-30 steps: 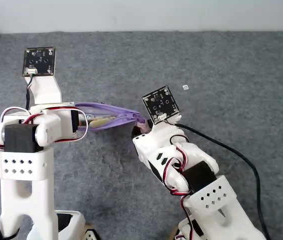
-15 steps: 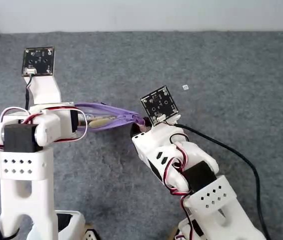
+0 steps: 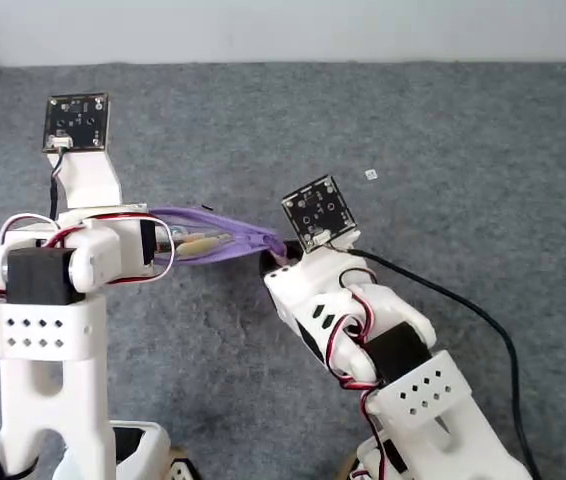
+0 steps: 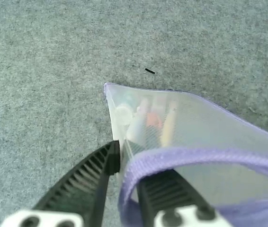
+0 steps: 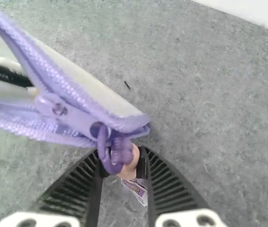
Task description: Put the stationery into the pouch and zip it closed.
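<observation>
Stationery [image 4: 148,120] shows dimly through the translucent, purple-trimmed pouch [image 4: 209,127], its woven edge pinched by the left gripper [image 4: 127,163], its looped zipper pull [image 5: 110,158] clamped between the right gripper's [image 5: 121,158] ribbed fingers [image 5: 72,194].

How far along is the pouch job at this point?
Done: the stationery sits inside the pouch, visible through its clear wall. In hand: the left gripper clamps one end of the pouch, and the right gripper pinches the zipper pull at the other end. Left: the two purple tapes gape apart beyond the slider, so the zip is not yet drawn shut.
</observation>
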{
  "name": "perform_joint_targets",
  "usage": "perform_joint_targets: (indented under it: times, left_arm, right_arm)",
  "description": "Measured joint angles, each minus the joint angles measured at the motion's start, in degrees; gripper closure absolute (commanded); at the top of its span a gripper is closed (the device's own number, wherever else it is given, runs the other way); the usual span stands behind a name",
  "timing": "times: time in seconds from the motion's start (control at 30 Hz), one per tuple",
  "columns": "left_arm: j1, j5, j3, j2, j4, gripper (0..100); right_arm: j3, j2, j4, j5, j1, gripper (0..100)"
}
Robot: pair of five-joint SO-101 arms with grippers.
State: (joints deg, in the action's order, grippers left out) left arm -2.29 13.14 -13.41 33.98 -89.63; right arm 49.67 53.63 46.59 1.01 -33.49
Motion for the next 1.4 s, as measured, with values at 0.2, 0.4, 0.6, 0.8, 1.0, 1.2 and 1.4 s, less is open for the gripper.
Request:
perform_joint_targets:
  times: [0.2,0.4,0.6,0.8,1.0,1.2,1.4]
  left_arm:
    - [0.0,-0.09,1.32,0.0,-3.16,99]
    - [0.26,-0.09,6.59,0.0,-8.97,99]
    - [0.26,-0.09,12.66,0.0,-9.85,79]
    - [5.71,-0.09,16.18,2.9,-9.85,64]
    - [9.76,-0.09,16.53,9.49,-9.85,64]
    - [6.15,-0.09,16.53,14.86,-9.85,64]
    - [-4.22,-0.09,16.62,14.95,-9.85,64]
  right_arm:
    - [-5.98,0.18,1.14,-1.67,0.0,99.1]
    - [-8.88,0.18,0.7,-5.1,3.52,99.1]
    - [-9.32,0.35,-2.99,-8.53,5.01,99.1]
    - [-10.2,-1.58,-6.24,-9.23,5.01,99.1]
    - [-14.86,-8.18,-10.02,-9.23,5.63,99.1]
    - [-20.92,-13.63,-11.08,-10.46,6.07,99.1]
    - [-26.99,-16.44,-11.08,-13.27,6.24,99.1]
